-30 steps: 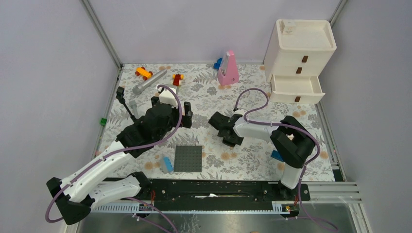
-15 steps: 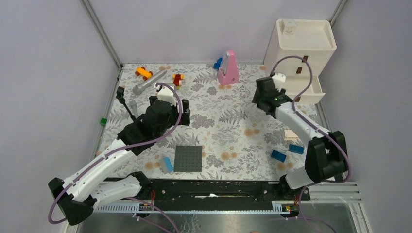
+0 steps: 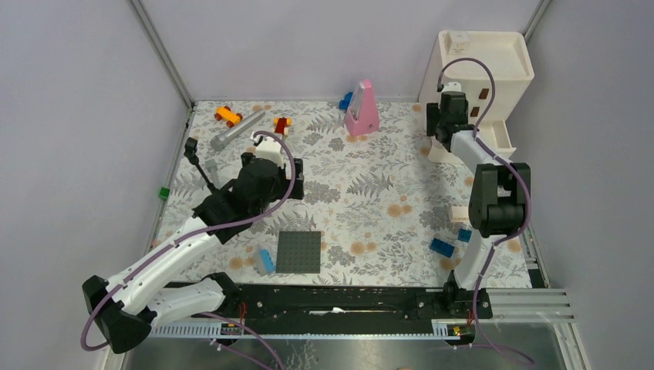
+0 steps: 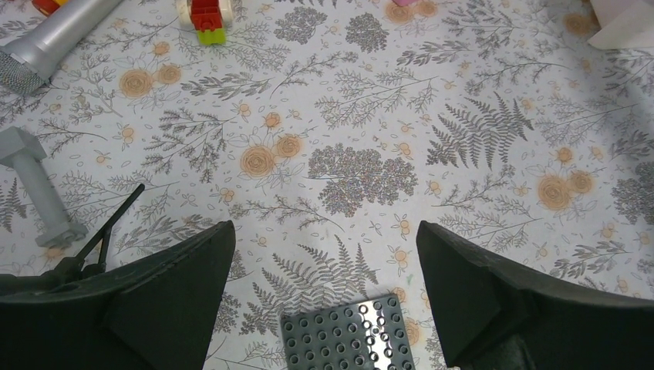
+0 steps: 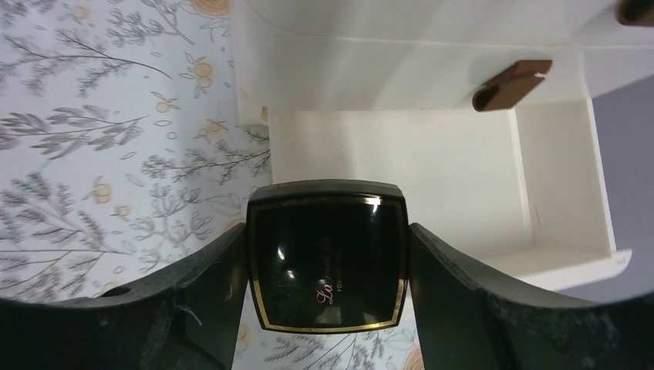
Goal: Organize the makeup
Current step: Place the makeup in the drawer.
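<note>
Floral-printed surface (image 3: 370, 193) carried a white drawer unit (image 3: 478, 69) at its far right corner, and the lowest drawer (image 5: 416, 154) of it stood open. The right tool (image 5: 328, 231) gripped a black compact (image 5: 327, 262) with a gold border by two opposite sides and held it partly over this open drawer. The left tool (image 4: 324, 231) had its fingers wide apart with nothing between them, above the surface near a grey studded plate (image 4: 347, 335).

Even bright light, soft shadows, small glints on black compact (image 5: 328, 262).
</note>
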`<state>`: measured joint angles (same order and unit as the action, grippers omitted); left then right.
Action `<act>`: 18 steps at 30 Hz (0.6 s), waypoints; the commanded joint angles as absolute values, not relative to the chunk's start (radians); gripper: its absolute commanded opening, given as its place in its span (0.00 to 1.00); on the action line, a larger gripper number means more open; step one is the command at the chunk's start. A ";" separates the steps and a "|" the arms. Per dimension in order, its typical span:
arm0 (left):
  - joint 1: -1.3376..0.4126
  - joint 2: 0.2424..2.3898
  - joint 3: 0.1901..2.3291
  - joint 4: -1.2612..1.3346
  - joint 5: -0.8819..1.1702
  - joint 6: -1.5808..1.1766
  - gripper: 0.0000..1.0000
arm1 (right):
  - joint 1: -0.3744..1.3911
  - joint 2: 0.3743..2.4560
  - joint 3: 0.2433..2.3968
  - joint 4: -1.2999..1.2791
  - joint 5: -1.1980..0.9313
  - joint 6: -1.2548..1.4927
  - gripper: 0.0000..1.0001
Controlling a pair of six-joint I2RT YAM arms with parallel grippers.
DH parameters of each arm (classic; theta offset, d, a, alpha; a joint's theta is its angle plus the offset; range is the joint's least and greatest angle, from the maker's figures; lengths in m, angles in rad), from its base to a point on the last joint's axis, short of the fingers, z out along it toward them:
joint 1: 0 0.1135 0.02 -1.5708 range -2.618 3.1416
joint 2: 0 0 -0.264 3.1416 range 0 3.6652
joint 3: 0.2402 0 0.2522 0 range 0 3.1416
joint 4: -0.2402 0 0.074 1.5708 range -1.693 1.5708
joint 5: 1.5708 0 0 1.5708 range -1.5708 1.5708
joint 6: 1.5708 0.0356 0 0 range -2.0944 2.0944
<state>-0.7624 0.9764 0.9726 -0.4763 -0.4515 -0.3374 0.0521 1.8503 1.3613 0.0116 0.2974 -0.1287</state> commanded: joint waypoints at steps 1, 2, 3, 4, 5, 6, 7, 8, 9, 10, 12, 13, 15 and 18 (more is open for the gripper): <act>-0.746 1.002 0.978 -0.430 -0.462 -0.334 0.99 | 0.008 1.925 1.477 0.035 0.225 -0.255 0.34; -0.742 1.004 0.980 -0.429 -0.458 -0.334 0.99 | -0.009 1.939 1.487 0.038 0.219 -0.256 0.34; -0.736 1.007 0.981 -0.429 -0.456 -0.334 0.99 | -0.030 1.951 1.491 0.047 0.216 -0.256 0.34; -0.731 1.009 0.982 -0.428 -0.453 -0.334 0.99 | -0.047 1.962 1.492 0.057 0.206 -0.254 0.34; -0.726 1.012 0.982 -0.428 -0.451 -0.335 0.99 | -0.060 1.970 1.493 0.067 0.193 -0.251 0.34; -0.719 1.015 0.982 -0.428 -0.448 -0.336 0.99 | -0.075 1.978 1.494 0.077 0.179 -0.246 0.34; -0.715 1.018 0.982 -0.428 -0.443 -0.336 0.99 | -0.089 1.986 1.493 0.086 0.166 -0.239 0.34; -0.709 1.020 0.983 -0.428 -0.439 -0.336 0.99 | -0.099 1.994 1.496 0.087 0.150 -0.234 0.34; -0.704 1.022 0.983 -0.428 -0.433 -0.337 0.99 | -0.109 2.003 1.498 0.087 0.130 -0.228 0.35; -0.699 1.023 0.983 -0.428 -0.428 -0.337 0.99 | -0.114 2.012 1.499 0.086 0.111 -0.225 0.36; -0.693 1.024 0.983 -0.428 -0.424 -0.337 0.99 | -0.118 2.028 1.498 0.074 0.076 -0.230 0.39; -0.691 1.026 0.983 -0.428 -0.423 -0.337 0.99 | -0.118 2.035 1.496 0.068 0.065 -0.233 0.42; -0.686 1.027 0.983 -0.428 -0.425 -0.336 0.99 | -0.118 2.046 1.492 0.056 0.051 -0.236 0.51; -0.680 1.031 0.982 -0.428 -0.425 -0.336 0.99 | -0.118 2.060 1.489 0.046 0.042 -0.236 0.63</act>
<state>-0.6903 1.0279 0.9726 -0.4759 -0.4351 -0.3374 -0.1314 2.0476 1.4559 0.0345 0.1001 -0.2214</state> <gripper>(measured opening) 0.989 0.735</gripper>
